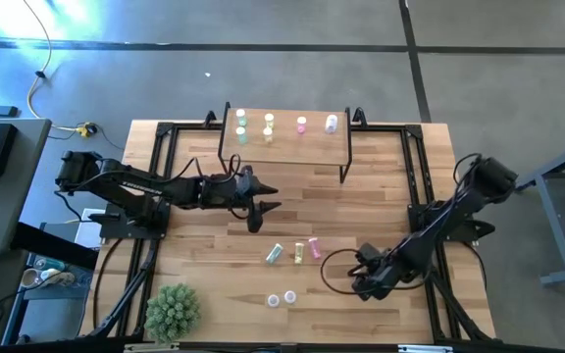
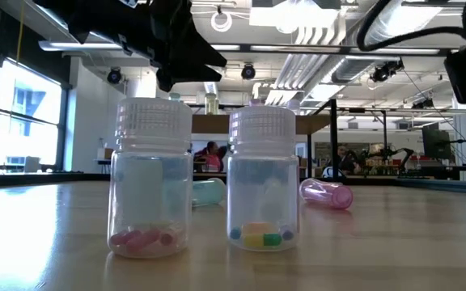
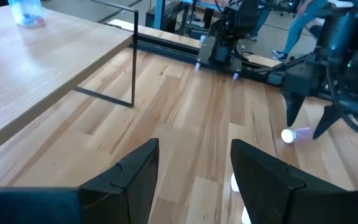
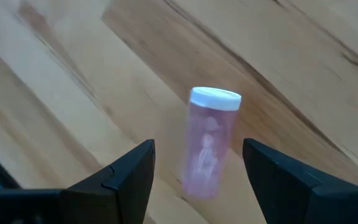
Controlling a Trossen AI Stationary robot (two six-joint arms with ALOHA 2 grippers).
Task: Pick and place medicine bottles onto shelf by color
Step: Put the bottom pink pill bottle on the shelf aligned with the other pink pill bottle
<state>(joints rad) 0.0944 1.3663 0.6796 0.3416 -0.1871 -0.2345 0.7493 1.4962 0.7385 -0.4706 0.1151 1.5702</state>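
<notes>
Now my right tool (image 4: 197,165) hangs low over the bench (image 1: 204,265), with its two fingers spread wide and nothing in them. A pink bottle (image 4: 209,143) lies on its side right between the fingers in the right wrist view, with its white cap pointing away from the tool. Its long side runs the same way the fingers point, so I think a squeeze across its round body would work. My right arm is much nearer to it than my left.

My left tool (image 1: 258,206) floats in front of the shelf (image 1: 287,147), fingers apart and holding nothing.

On the bench, the pink bottle sits at the right end of a short row, with a yellow bottle (image 1: 300,252) close beside it and a green bottle (image 1: 275,254) past that. So I must not bump the yellow one. Two clear bottles (image 1: 282,297) stand nearer the front edge. The shelf already has green, yellow, pink and pale bottles standing on it. The path from here to the shelf looks free, but my left arm is close to it.
</notes>
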